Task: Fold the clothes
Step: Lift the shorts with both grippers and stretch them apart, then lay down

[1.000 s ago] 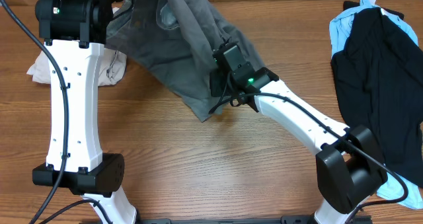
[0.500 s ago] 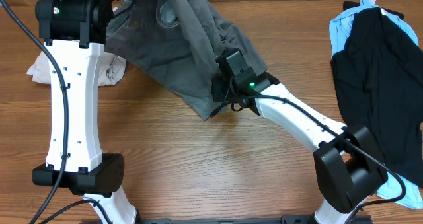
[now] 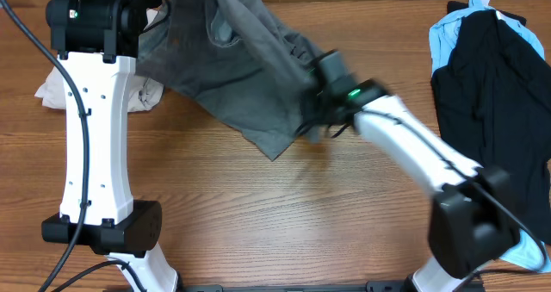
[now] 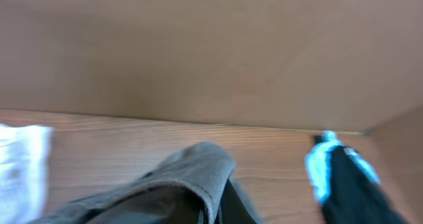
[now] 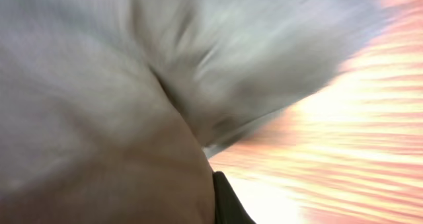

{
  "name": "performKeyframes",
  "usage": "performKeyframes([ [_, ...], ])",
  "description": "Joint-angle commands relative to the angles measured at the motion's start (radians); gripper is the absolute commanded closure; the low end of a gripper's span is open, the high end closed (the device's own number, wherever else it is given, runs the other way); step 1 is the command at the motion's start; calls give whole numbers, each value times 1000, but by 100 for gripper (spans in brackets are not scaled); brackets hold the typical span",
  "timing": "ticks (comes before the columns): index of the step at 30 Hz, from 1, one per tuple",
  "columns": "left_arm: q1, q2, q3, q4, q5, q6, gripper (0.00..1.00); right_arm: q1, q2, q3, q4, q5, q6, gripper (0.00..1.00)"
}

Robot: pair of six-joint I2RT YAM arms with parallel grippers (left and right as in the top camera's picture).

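- Grey shorts (image 3: 232, 77) hang from the raised left gripper over the wooden table (image 3: 258, 214), with 1 end drawn up off the wood toward the far edge.
- Left gripper (image 4: 213, 209) is at that raised end of the shorts. The left wrist view shows a thick hemmed edge of the shorts (image 4: 198, 168) bunched right at the fingers and held above the table, so the pincer is clamped on the grey shorts.
- Right gripper (image 3: 312, 111) is at the right-hand edge of the shorts, near their lowest corner, and is blurred in the overhead view.
- The right wrist view is filled with smeared grey cloth (image 5: 99, 85), with 1 dark finger (image 5: 228, 204) just under it. This pincer is together.
- Beige garment (image 3: 52, 90) lies left of the shorts, partly under the left arm.
- Black garment (image 3: 491, 102) lies well right of the shorts, on top of a light-blue garment (image 3: 448, 38).
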Motion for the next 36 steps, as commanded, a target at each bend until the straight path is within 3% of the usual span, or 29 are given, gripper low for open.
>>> performKeyframes([
  [1, 6, -112, 31, -4, -156, 166, 96, -129, -160, 218, -88, 10, -112, 96],
  [6, 5, -185, 31, -10, -187, 301, 96, -306, -209, 545, -314, -29, -183, 96],
  [14, 5, -340, 31, 13, -164, 301, 96, -476, -219, 1027, -620, -58, -215, 96],
  [20, 5, -473, 31, 14, -100, 301, 96, -503, -274, 1291, -759, -47, -215, 96],
  [27, 5, -576, 31, -52, -68, 298, 96, -503, -395, 1434, -840, 44, -215, 96],
  [36, 5, -503, 27, -216, -181, 271, 96, -503, -400, 1381, -873, 67, -237, 96],
])
